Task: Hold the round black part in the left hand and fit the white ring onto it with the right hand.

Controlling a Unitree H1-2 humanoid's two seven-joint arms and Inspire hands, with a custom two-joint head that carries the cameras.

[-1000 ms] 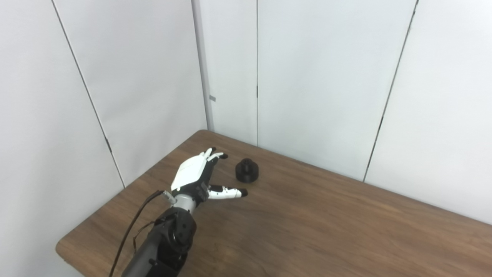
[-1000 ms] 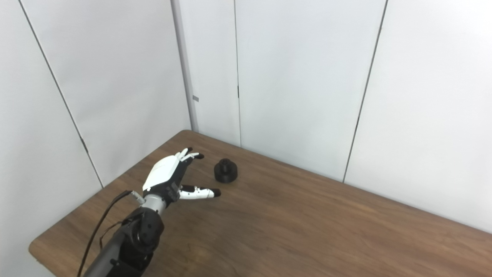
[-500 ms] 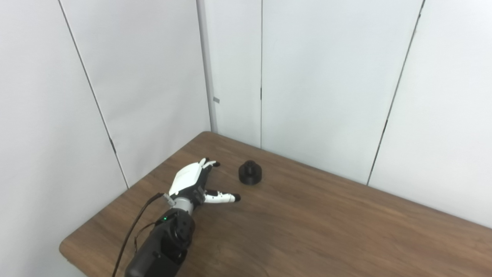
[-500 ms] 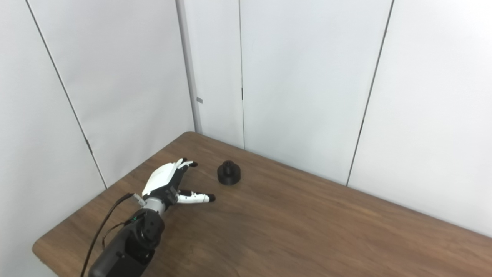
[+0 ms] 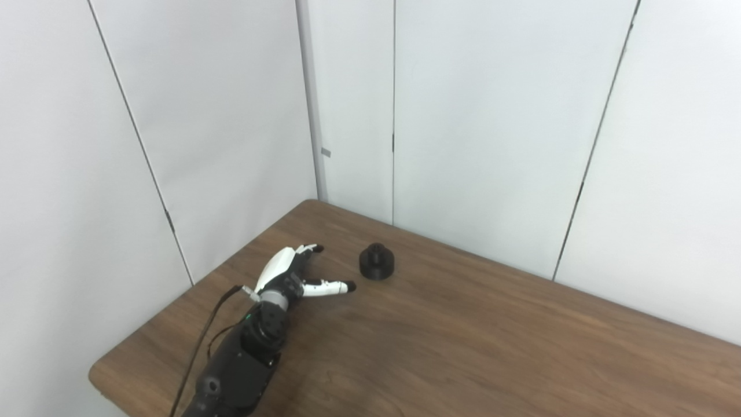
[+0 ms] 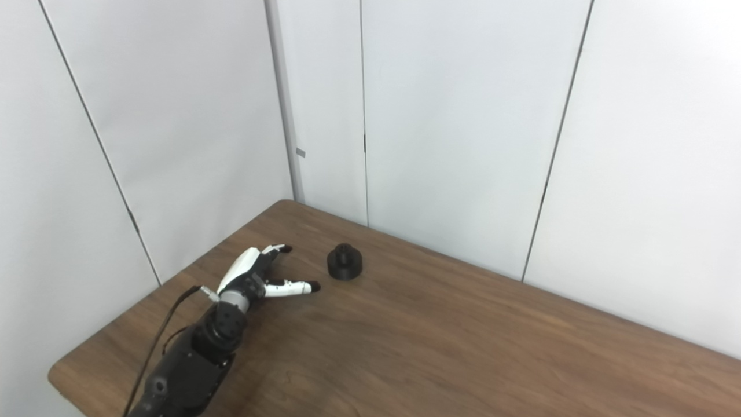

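The left robot hand (image 5: 288, 273) lay spread and empty near the bench's (image 5: 463, 347) far corner, beside the black part (image 5: 376, 262).

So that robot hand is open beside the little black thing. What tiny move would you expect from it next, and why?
Probably a short reach forward and to the right, so the left hand brings its spread fingers around the round black part. The hand is open, low over the table, and apart from the part, which stands untouched. No white ring or right hand is in view.
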